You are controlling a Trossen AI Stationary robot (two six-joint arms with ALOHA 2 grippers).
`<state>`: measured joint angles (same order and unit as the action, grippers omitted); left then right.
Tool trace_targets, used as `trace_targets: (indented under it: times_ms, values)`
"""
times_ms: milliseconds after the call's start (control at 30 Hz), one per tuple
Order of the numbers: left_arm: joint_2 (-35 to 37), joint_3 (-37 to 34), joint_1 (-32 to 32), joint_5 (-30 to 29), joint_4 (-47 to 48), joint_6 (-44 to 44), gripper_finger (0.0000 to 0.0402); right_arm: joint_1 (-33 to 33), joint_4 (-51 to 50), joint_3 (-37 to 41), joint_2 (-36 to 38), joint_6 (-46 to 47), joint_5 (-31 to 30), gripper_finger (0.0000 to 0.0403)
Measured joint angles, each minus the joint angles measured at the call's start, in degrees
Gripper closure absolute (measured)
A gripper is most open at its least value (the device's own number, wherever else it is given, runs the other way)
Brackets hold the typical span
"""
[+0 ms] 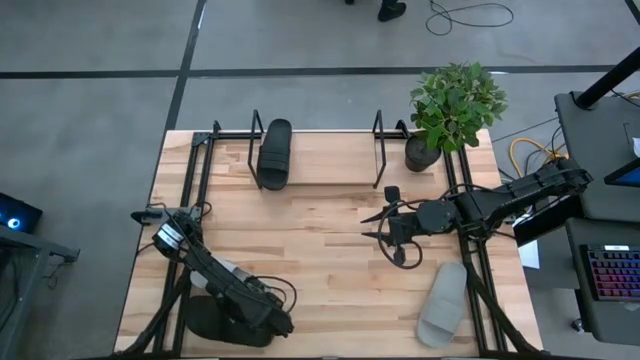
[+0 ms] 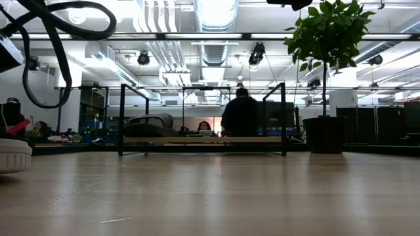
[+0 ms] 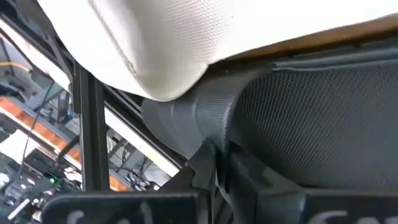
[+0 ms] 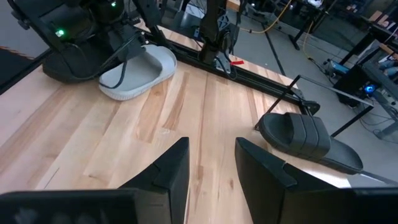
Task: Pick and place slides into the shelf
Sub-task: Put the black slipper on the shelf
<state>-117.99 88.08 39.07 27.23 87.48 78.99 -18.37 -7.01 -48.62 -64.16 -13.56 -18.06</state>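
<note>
At the table's near left corner, a dark grey slide (image 1: 212,318) lies beside a light grey slide (image 1: 236,274), with my left gripper (image 1: 272,322) down on them. In the left wrist view its fingers are shut on the dark slide (image 3: 311,118), under the light slide (image 3: 161,43). A black slide (image 1: 275,152) lies on the base board of the shelf (image 1: 330,165) at the far edge. Another light grey slide (image 1: 443,302) rests flat at the near right. My right gripper (image 1: 378,228) hangs open above the table's middle right, with nothing between its fingers. My left gripper pinches an edge of the dark grey slide (image 3: 214,124) between its two fingers (image 3: 202,165), coming at it slanting down. Whether that edge belongs to the strap or the sole cannot be told. The slide lies low beside the light grey one.
A potted plant (image 1: 455,105) stands at the far right beside the shelf's right end loop (image 1: 380,140). Bare wooden tabletop (image 1: 320,260) lies between the two arms. In the low view, people sit in the room behind the shelf (image 2: 203,139).
</note>
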Motion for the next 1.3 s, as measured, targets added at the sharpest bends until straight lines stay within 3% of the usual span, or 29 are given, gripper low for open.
trace_targets:
  times_ms: [267,733,1000,1300]
  values:
    - [5.56,1.49,0.0,-2.71,-0.5,2.68,0.04,0.01,-0.01,0.0,-0.01,-0.17,0.0,0.0282]
    - [18.81,1.48,-0.08,-28.13,-10.2,13.73,0.0401,0.02,-0.01,0.0,0.36,-0.25,0.0,0.0282]
    - [19.54,2.14,-0.02,-28.35,-11.36,15.11,0.0401,0.01,0.14,-0.7,3.38,3.2,0.0,0.0282]
    - [20.35,2.14,-0.28,-36.16,-22.77,10.06,0.0401,-0.03,0.04,-0.7,3.96,4.57,0.45,0.0282]
